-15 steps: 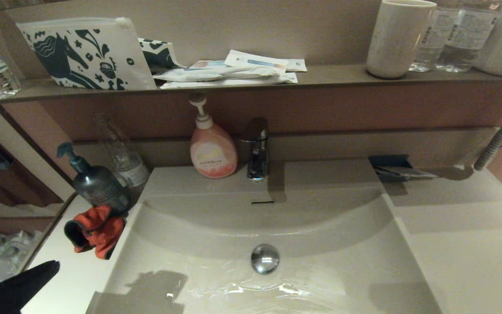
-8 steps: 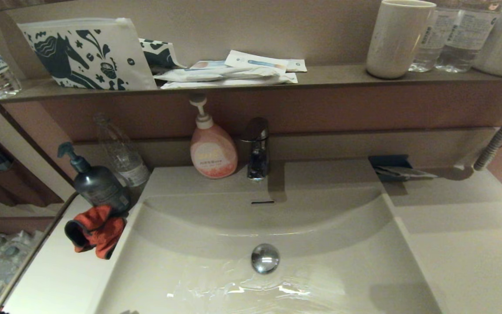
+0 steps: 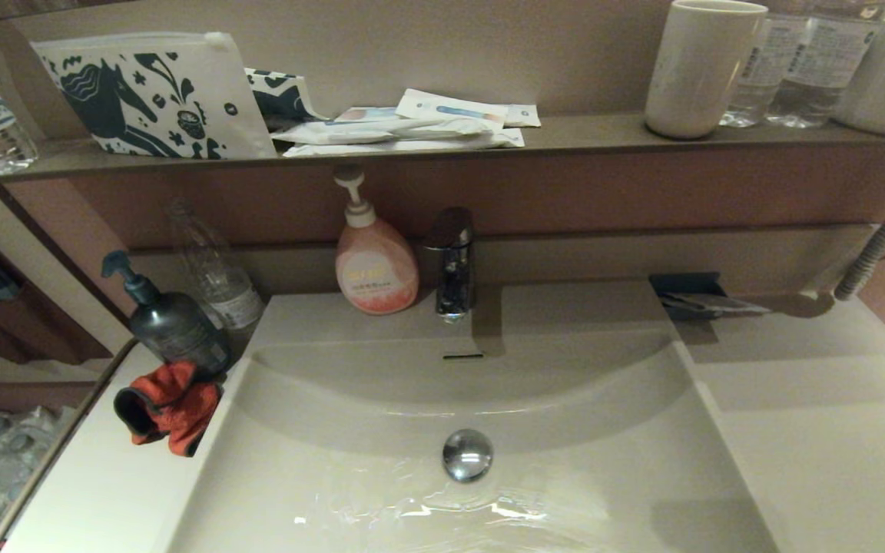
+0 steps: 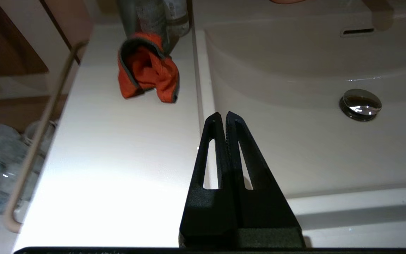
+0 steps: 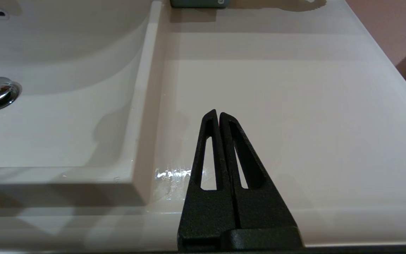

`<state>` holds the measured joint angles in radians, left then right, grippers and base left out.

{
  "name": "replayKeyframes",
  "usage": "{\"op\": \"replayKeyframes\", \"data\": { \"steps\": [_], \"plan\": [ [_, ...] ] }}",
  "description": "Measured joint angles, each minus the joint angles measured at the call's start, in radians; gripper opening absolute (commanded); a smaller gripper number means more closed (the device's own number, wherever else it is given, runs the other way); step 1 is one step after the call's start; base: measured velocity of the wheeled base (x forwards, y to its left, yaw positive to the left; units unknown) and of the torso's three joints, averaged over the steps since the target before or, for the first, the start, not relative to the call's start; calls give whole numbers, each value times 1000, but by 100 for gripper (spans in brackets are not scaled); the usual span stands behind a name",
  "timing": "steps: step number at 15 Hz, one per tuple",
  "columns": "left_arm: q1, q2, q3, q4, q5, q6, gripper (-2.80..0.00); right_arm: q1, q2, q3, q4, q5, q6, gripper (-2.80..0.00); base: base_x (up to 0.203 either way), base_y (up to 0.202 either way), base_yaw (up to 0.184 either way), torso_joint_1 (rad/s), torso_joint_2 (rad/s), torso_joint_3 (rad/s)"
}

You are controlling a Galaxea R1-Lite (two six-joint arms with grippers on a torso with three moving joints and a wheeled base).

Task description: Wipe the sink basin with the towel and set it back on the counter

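The red-orange towel (image 3: 170, 407) lies crumpled on the counter (image 3: 112, 491) left of the sink basin (image 3: 581, 453), against a dark pump bottle; the left wrist view also shows the towel (image 4: 146, 68). The basin holds a chrome drain stopper (image 3: 467, 455) and an overflow slot (image 3: 462, 355). My left gripper (image 4: 223, 114) is shut and empty, hovering near the basin's left rim, well short of the towel. My right gripper (image 5: 217, 113) is shut and empty above the right counter (image 5: 294, 106). Neither gripper shows in the head view.
A dark pump bottle (image 3: 170, 326) and a clear bottle (image 3: 216, 269) stand behind the towel. A pink soap pump (image 3: 375, 265) and chrome tap (image 3: 452, 261) sit behind the basin. The shelf above holds a pouch, packets, cups and bottles. A grey rail (image 4: 37, 141) runs along the counter's left edge.
The left gripper's dark tip showed at the head view's lower left one second ago; it has since drawn back out of that view. The towel has not moved.
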<state>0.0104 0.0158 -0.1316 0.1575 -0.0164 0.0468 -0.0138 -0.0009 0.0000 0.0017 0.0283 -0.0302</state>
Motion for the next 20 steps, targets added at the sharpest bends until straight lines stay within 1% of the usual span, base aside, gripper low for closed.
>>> {"op": "replayKeyframes", "data": {
  "steps": [1,2,3,4,9,13,20],
  "plan": [
    [0,-6,24,-26,5,-5,-280,0,0,0,0,0,0,-280,0,0,0,0,0,0],
    [0,-11,59,-78,9,-6,-280,0,0,0,0,0,0,-280,0,0,0,0,0,0],
    [0,-14,85,-124,9,0,-280,0,0,0,0,0,0,-280,0,0,0,0,0,0],
    [0,-15,106,-140,9,10,-280,0,0,0,0,0,0,-280,0,0,0,0,0,0],
    [-3,-17,130,-146,-14,16,-280,0,0,0,0,0,0,-280,0,0,0,0,0,0],
    [-3,-17,132,-148,-11,6,-280,0,0,0,0,0,0,-280,0,0,0,0,0,0],
    [-3,-17,132,-148,-11,6,-280,0,0,0,0,-1,0,-280,0,0,0,0,0,0]
  ]
}}
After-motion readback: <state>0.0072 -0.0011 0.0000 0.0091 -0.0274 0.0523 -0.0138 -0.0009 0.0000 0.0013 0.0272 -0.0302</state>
